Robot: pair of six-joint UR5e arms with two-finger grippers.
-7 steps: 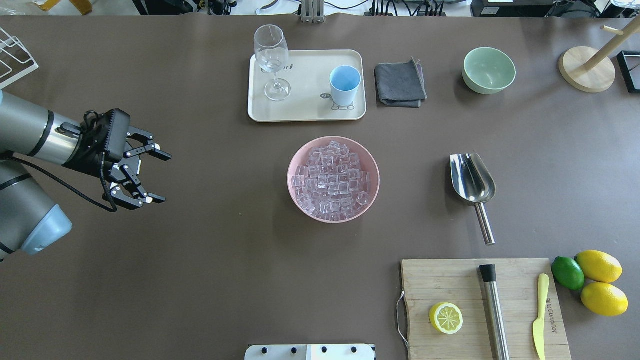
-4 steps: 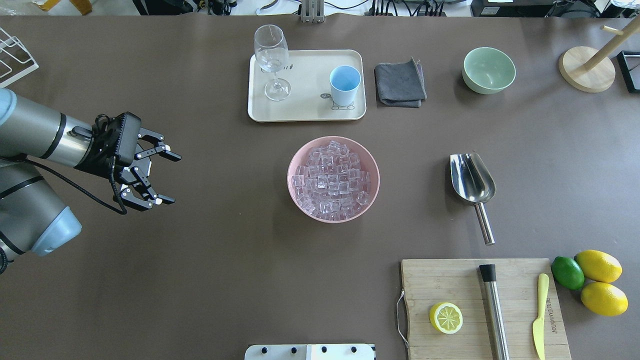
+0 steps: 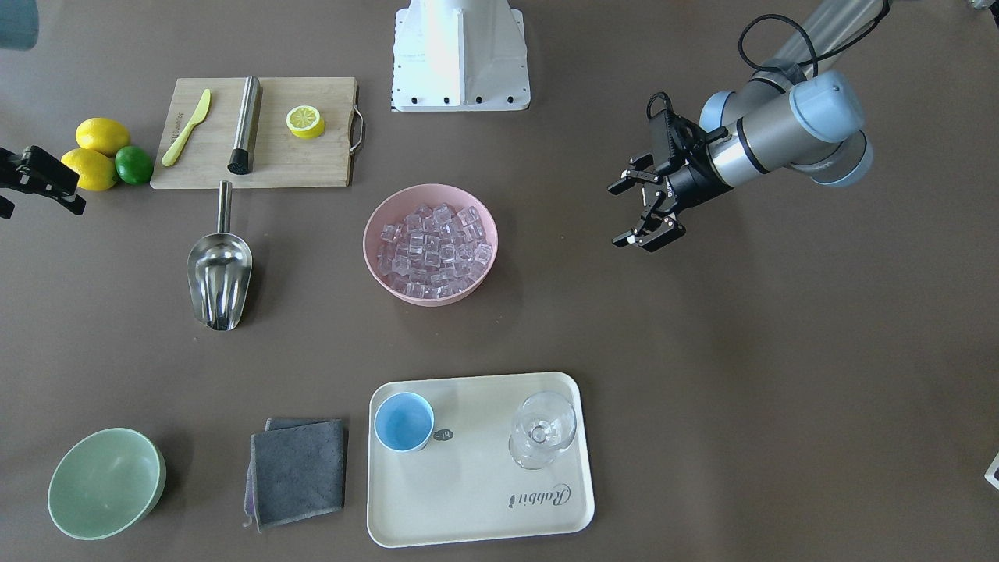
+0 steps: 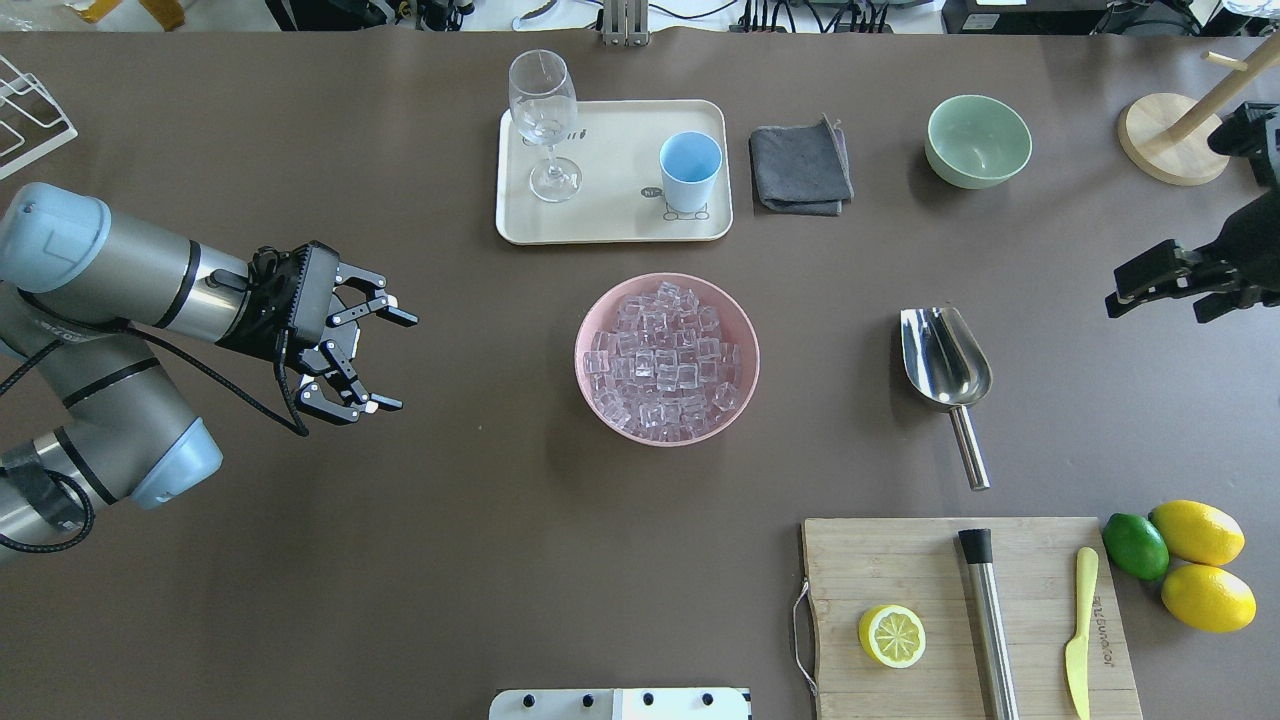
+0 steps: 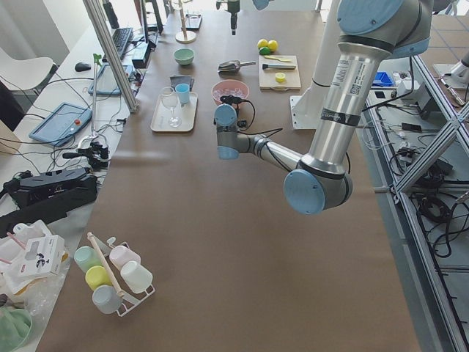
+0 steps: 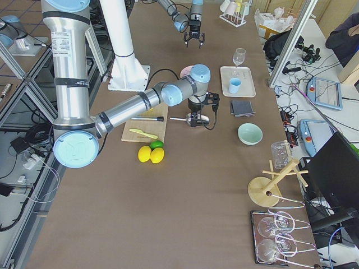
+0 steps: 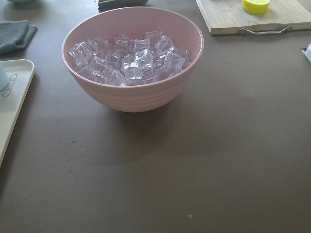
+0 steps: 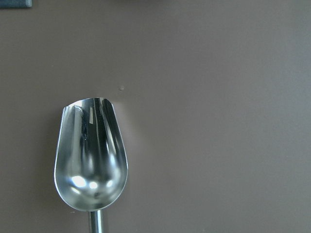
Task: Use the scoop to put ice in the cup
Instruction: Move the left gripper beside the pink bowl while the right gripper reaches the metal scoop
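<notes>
Left pincer (image 3: 634,215): hangs apart facing the pink bowl (image 3: 425,299) of ice (image 3: 433,242), probably to steady it. Overhead: right pincer (image 4: 1155,285), opening impossible to tell, near scoop (image 4: 945,360); cup (image 4: 690,165) empty on tray (image 4: 610,150). Right wrist: looks onto scoop, not yet lined up for grasping.

The left arm (image 4: 120,265) is silver-grey tubing with pale blue joint caps and black rings; a black cable (image 4: 220,385) loops along it. Its end effector (image 4: 400,362) is black, with linked fingers and small white spots behind the tips.
</notes>
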